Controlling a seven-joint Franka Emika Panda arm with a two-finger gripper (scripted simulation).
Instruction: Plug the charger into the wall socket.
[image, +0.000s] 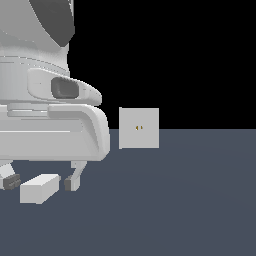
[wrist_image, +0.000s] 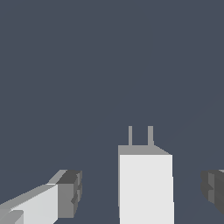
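Down low over the dark blue-grey floor (image: 190, 200) with the gripper (image: 40, 183), spread wide and grasping nothing. Straddles the charger (image: 39, 188), one dark-padded fingertip (image: 11, 182) off one flank and the other (image: 70, 183) off the opposite flank, clear gaps on both sides. No contact showing between pads and block in either view.

Seen from the wrist: charger (wrist_image: 145, 188) lying flat between the fingers, closer to one pad than the other, two thin grey prongs (wrist_image: 140, 136) sticking out of its far end. Left-hand finger in that picture (wrist_image: 70, 192) well clear of the block; opposite pad (wrist_image: 214, 190) just peeking in at the edge, also apart.

Beyond the charger, toward the exterior view's right and farther back: the wall socket (image: 139, 128), a pale square plate standing upright on the floor, two tiny gold-rimmed holes (image: 139, 128) at its centre. Well apart from the charger, nothing plugged in. Looms above the charger in bulky white, the arm's wrist housing (image: 50, 125), filling the space up from the block and partly hiding the ground behind it.
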